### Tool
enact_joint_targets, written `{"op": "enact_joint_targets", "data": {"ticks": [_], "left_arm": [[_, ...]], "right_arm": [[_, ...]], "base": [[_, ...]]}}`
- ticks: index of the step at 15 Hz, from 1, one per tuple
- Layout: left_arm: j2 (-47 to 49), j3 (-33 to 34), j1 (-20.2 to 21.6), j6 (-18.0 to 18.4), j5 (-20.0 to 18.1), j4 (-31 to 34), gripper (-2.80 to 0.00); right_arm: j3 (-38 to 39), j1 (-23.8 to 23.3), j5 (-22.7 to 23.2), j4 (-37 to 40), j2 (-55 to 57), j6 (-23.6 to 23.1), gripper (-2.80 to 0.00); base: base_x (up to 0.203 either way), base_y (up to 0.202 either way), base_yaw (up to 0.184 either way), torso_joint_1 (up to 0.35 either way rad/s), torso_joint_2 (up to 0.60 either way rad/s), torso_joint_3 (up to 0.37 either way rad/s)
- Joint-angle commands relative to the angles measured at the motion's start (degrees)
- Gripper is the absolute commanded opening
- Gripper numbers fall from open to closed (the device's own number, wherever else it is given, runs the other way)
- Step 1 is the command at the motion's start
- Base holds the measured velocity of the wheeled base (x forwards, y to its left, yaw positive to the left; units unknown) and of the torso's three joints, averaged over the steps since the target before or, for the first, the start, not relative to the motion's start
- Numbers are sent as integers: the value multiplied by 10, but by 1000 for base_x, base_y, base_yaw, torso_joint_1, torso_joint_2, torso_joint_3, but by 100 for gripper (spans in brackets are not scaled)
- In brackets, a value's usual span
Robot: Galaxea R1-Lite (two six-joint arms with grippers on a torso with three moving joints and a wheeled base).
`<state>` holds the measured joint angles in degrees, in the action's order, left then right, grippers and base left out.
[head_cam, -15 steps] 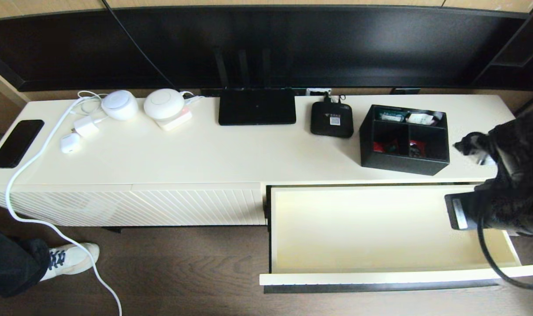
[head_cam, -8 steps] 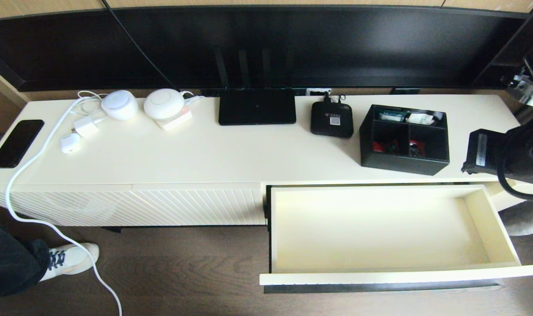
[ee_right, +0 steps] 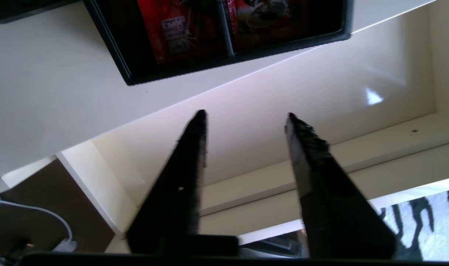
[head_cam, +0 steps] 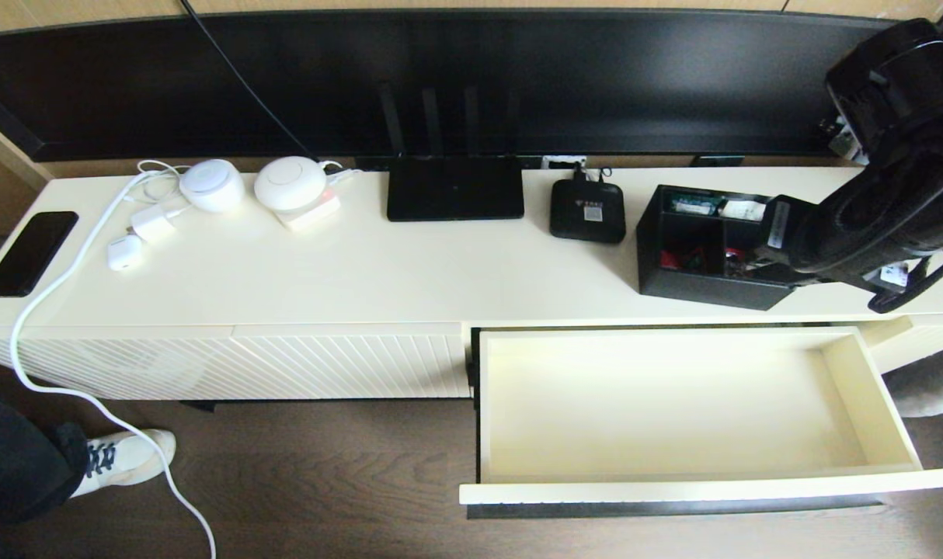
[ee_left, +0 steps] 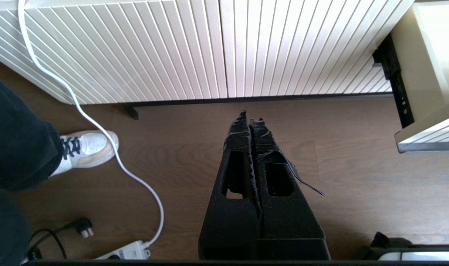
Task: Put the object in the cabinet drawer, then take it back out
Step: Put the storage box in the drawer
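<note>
The black organizer box (head_cam: 689,256) stands on the cabinet top at the right, with red packets in its front compartments. The wide cream cabinet drawer (head_cam: 673,404) below it is pulled out, and its interior is bare. My right arm (head_cam: 852,225) reaches in from the right and covers the box's right end. In the right wrist view my right gripper (ee_right: 245,113) is open and holds nothing. It hangs just short of the box (ee_right: 224,40). My left gripper (ee_left: 250,116) is shut and parked over the floor in front of the cabinet.
A flat black router (head_cam: 454,189) and a small black set-top box (head_cam: 587,211) sit left of the organizer. White devices (head_cam: 289,184), a phone (head_cam: 29,253) and a white cable (head_cam: 60,279) lie at the far left. A person's shoe (head_cam: 126,458) is on the floor.
My right arm has risen from the drawer's right end and swung back over the cabinet top, reaching the organizer box's right side. The box and drawer have not moved.
</note>
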<state>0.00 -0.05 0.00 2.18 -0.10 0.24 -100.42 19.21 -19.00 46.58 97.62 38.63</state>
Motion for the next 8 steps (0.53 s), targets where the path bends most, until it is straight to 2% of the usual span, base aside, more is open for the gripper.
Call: {"op": "enact_joint_targets", "data": {"ticks": [1, 6, 8], "left_arm": [[1, 0, 0, 0, 0, 0, -280], [1, 0, 0, 0, 0, 0, -280], [0, 0, 0, 0, 0, 0, -280]], "right_arm": [[-38, -6, 8, 20, 41, 10, 0], [-87, -31, 19, 24, 93, 13, 0], [-100, -42, 18, 20, 105, -12, 0]], "base": [[0, 0, 0, 0, 0, 0], [0, 0, 0, 0, 0, 0], [0, 0, 0, 0, 0, 0]]}}
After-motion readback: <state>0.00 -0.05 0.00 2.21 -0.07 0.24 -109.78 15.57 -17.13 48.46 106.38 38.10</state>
